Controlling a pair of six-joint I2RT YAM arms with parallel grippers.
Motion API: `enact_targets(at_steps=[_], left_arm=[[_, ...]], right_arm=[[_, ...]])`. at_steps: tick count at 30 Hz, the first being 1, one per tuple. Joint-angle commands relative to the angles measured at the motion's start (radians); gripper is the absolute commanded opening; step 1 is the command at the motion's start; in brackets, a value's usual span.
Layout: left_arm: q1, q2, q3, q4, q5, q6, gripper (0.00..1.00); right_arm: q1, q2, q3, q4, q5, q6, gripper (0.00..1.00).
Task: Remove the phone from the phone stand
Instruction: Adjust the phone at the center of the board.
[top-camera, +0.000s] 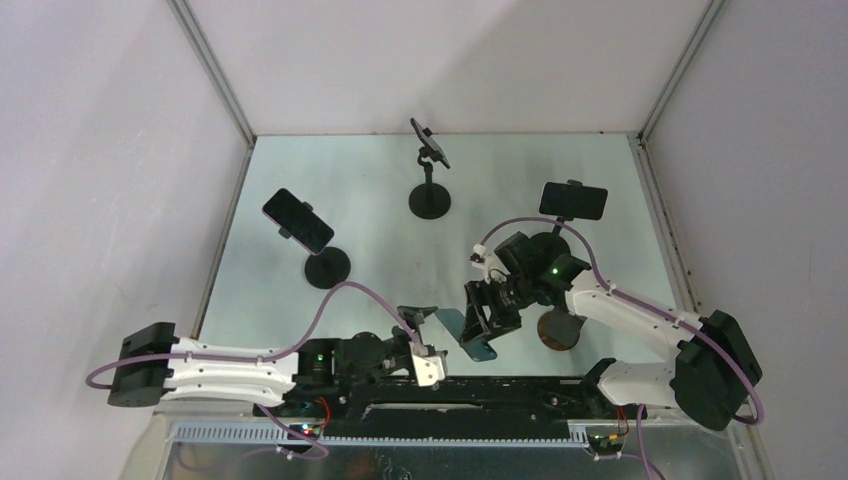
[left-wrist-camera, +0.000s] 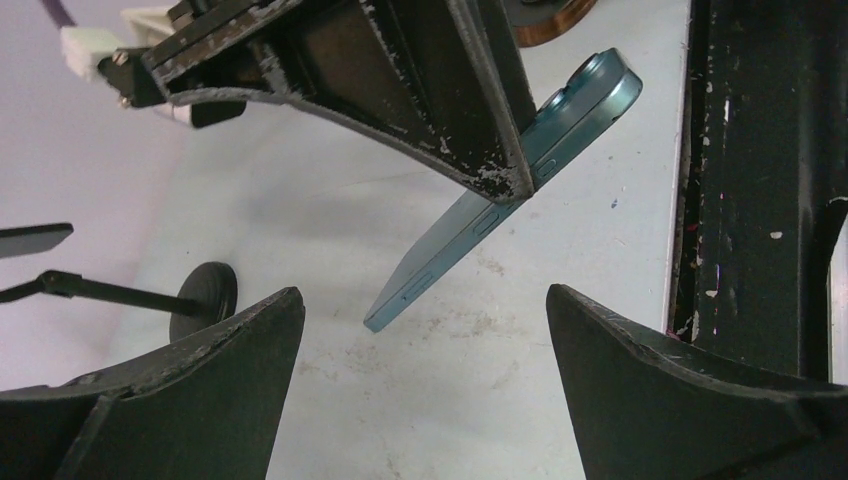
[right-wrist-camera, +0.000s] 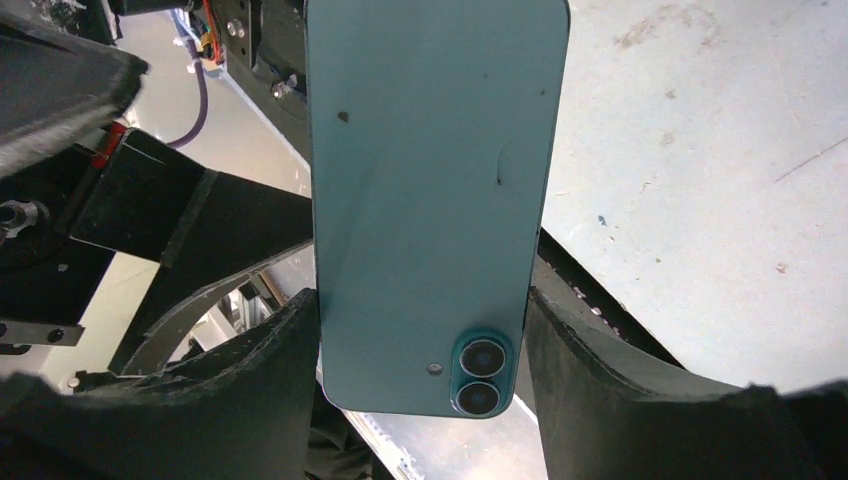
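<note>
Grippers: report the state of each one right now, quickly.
Left gripper: open, holding nothing.
Right gripper: closed on the teal phone.

A: What is the right gripper (top-camera: 487, 310) doing?
B: It is gripping a teal phone (top-camera: 470, 338), tilted, just beside the left gripper (top-camera: 418, 322), which is gaping open.
A: And the other phones?
B: The left phone (top-camera: 298, 220), the rear phone (top-camera: 430, 142) and the right phone (top-camera: 574, 200) are sitting in black stands (top-camera: 327, 267). A brown disc (top-camera: 560, 330) is lying beside the right arm (top-camera: 620, 305).
</note>
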Motion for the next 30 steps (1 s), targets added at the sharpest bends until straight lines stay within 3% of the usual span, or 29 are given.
enact_targets(at_steps=[1,11,21,30], left_arm=[[-0.010,0.027,0.055,-0.002,0.053,0.048,1.00],[-0.010,0.084,0.080,-0.013,0.081,0.056,1.00],[-0.010,0.129,0.117,-0.040,0.098,0.065,0.82],[-0.010,0.132,0.126,-0.061,0.100,0.061,0.78]], right_arm=[[0.017,-0.005,0.009,0.043,-0.078,-0.020,0.00],[0.045,-0.024,0.009,0.032,-0.101,-0.053,0.00],[0.078,-0.028,0.044,0.015,-0.101,-0.075,0.00],[0.098,-0.016,0.093,0.009,-0.111,-0.087,0.00]])
